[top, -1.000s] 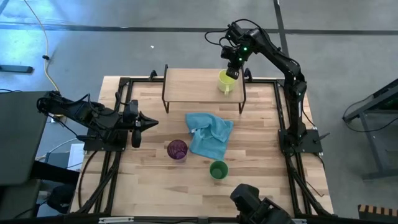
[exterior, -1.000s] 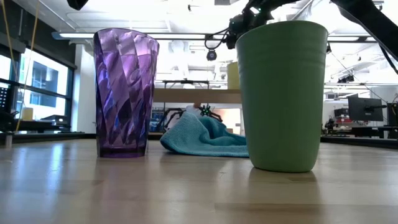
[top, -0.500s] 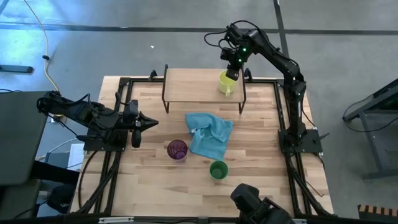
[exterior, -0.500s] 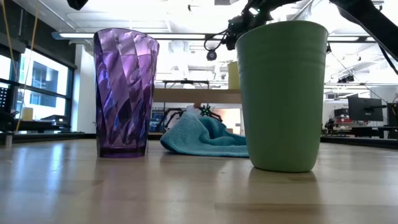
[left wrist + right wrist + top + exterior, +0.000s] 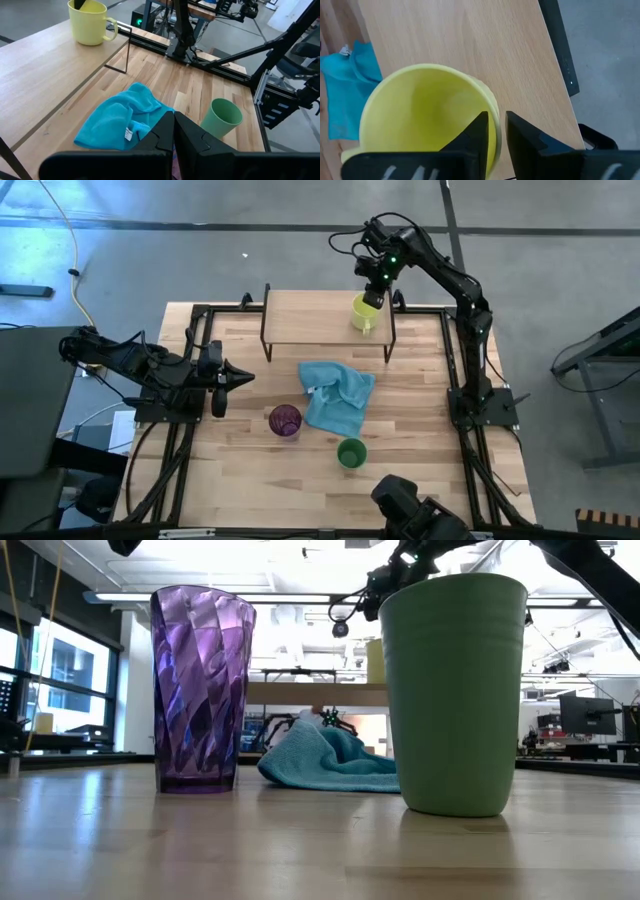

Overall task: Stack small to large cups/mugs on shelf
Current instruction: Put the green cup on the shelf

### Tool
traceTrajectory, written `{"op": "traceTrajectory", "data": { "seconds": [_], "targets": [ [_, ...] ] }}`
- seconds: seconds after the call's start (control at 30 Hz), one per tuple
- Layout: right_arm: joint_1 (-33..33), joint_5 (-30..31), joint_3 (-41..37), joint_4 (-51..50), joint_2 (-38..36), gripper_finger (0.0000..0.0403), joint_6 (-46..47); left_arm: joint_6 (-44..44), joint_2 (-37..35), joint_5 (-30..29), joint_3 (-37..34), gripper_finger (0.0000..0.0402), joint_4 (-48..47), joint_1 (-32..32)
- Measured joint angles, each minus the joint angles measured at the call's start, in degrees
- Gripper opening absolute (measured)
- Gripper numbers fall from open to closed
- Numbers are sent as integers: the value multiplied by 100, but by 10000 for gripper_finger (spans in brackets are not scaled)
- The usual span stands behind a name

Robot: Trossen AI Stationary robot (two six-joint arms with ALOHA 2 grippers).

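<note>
Up at the far right end of the shelf (image 5: 325, 317), the mug (image 5: 363, 312) stands close to the edge, its handle toward the bench (image 5: 240, 480) middle. The right hand (image 5: 492, 131) straddles the mug's rim, one finger inside and one outside. The left hand (image 5: 173, 131), fingers pressed together, waits over the bench's left side. On the bench, the tumbler (image 5: 285, 421) stands just beside the cloth (image 5: 337, 397); the cup (image 5: 351, 452) stands near the front, apart from both. Most of the shelf top is bare wood.
</note>
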Motion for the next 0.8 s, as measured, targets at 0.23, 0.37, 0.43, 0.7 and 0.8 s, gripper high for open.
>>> {"op": "traceTrajectory", "data": {
  "seconds": [0.23,0.37,0.43,0.7,0.8],
  "targets": [
    [-1,0,2,8,-2,58,0,0,-1,0,0,1,0,1],
    [-1,0,7,9,-7,58,0,0,0,0,0,1,0,2],
    [-1,0,7,9,-9,58,-2,0,0,0,0,1,0,0],
    [-1,-2,9,-27,-9,58,-22,0,0,0,0,1,0,2],
    [-1,-2,11,-66,-11,58,-24,0,0,0,0,1,0,0]
  ]
}}
